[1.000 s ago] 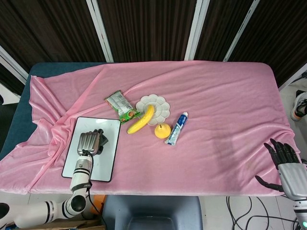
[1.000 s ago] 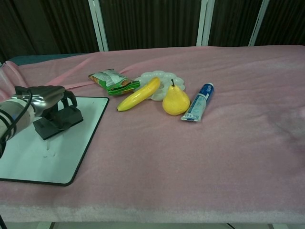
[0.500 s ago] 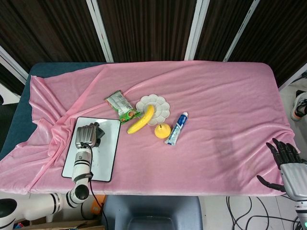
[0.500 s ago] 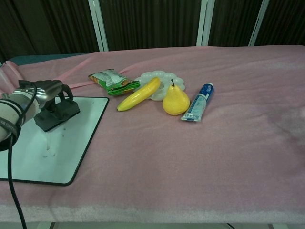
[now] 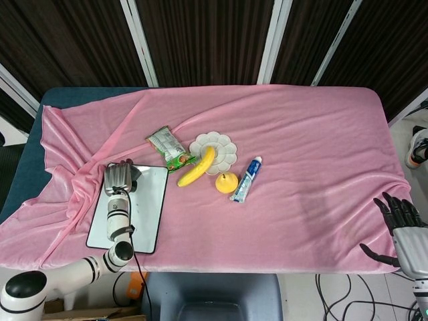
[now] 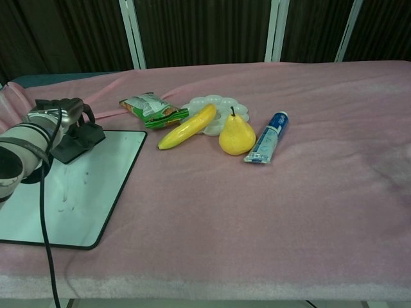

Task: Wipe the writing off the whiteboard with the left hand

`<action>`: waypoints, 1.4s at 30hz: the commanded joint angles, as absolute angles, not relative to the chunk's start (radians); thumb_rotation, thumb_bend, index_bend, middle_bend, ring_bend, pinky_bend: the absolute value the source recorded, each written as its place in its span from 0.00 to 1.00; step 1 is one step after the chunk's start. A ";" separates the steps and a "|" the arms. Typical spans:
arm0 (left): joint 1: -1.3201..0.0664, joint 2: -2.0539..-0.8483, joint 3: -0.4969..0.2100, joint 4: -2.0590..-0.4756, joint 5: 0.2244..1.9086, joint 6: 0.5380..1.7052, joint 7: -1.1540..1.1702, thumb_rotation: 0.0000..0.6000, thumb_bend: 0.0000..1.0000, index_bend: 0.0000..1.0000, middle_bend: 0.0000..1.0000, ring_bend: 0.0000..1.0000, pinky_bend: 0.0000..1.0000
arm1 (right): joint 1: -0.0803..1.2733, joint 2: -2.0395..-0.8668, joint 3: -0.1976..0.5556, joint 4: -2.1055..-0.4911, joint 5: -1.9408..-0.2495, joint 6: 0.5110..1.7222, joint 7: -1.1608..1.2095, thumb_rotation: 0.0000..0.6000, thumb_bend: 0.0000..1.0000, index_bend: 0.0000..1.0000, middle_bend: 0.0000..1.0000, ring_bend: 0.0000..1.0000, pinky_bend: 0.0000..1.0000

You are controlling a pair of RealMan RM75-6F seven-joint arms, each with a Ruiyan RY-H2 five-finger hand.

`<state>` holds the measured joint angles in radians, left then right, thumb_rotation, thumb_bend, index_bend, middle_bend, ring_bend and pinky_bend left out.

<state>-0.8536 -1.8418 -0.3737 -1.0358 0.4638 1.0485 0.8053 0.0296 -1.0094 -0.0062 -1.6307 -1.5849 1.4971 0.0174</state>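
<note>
The whiteboard (image 5: 144,214) (image 6: 90,205) lies flat on the pink cloth at the table's front left, white with a dark frame. Faint grey smudges (image 6: 64,197) remain near its middle. My left hand (image 5: 119,177) (image 6: 56,113) grips a dark eraser block (image 6: 78,142) (image 5: 132,184) and presses it on the board's far edge. My right hand (image 5: 403,227) hangs off the table's front right corner, fingers spread, holding nothing; the chest view does not show it.
To the right of the board lie a green snack packet (image 5: 169,148), a banana (image 5: 196,166) on a white flower-shaped plate (image 5: 224,148), a yellow pear (image 5: 227,182) and a blue toothpaste tube (image 5: 246,179). A black cable (image 6: 43,224) runs along my left arm.
My left hand has slid the eraser across the board from its middle to its far edge. My right hand has stayed almost still at the table's corner.
</note>
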 commanded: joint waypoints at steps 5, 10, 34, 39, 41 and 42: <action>-0.825 -1.801 -0.359 -1.148 0.460 1.032 0.798 1.00 0.77 0.61 0.65 0.71 0.95 | 0.028 -1.010 -0.007 -1.632 -1.587 1.498 0.016 1.00 0.34 0.00 0.00 0.00 0.00; -0.784 -1.716 -0.325 -1.324 0.450 1.023 0.796 1.00 0.77 0.61 0.65 0.71 0.95 | 0.027 -1.008 -0.007 -1.632 -1.589 1.502 0.019 1.00 0.34 0.00 0.00 0.00 0.00; -0.585 -1.449 -0.037 -1.752 0.848 1.030 0.528 1.00 0.76 0.61 0.66 0.71 0.95 | 0.027 -1.019 -0.006 -1.635 -1.586 1.495 -0.017 1.00 0.34 0.00 0.00 0.00 0.00; -0.550 -1.412 -0.014 -1.787 0.957 1.062 0.461 1.00 0.76 0.61 0.66 0.71 0.95 | 0.029 -1.023 -0.006 -1.636 -1.585 1.490 -0.026 1.00 0.34 0.00 0.00 0.00 0.00; -0.538 -1.409 -0.027 -1.780 1.006 1.103 0.438 1.00 0.76 0.61 0.66 0.71 0.95 | 0.030 -1.024 -0.007 -1.637 -1.587 1.488 -0.028 1.00 0.34 0.00 0.00 0.00 0.00; -0.534 -1.411 -0.038 -1.773 1.019 1.122 0.426 1.00 0.76 0.61 0.66 0.70 0.94 | 0.030 -1.025 -0.008 -1.637 -1.588 1.488 -0.029 1.00 0.34 0.00 0.00 0.00 0.00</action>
